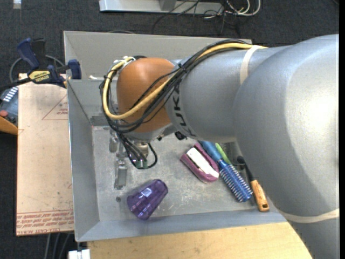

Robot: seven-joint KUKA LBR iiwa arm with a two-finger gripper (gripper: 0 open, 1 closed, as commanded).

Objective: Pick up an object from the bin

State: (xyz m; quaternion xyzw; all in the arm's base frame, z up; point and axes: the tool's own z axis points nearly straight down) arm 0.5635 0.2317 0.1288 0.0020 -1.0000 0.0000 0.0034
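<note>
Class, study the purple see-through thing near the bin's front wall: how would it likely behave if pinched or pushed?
The purple thing looks like moulded see-through plastic, so probably stiff and light. Its rounded, glossy shell may slip from a pinch. Lying low on the bin floor, it would likely roll, not slide.

One camera on this one, set high over the bin (81,161), looking down and tilted a little from one side. The bin's near rim sits low in frame and its far wall up top, with dark floor (54,9) beyond. The arm (269,123) enters from the right, close under the lens and looming large.
</note>
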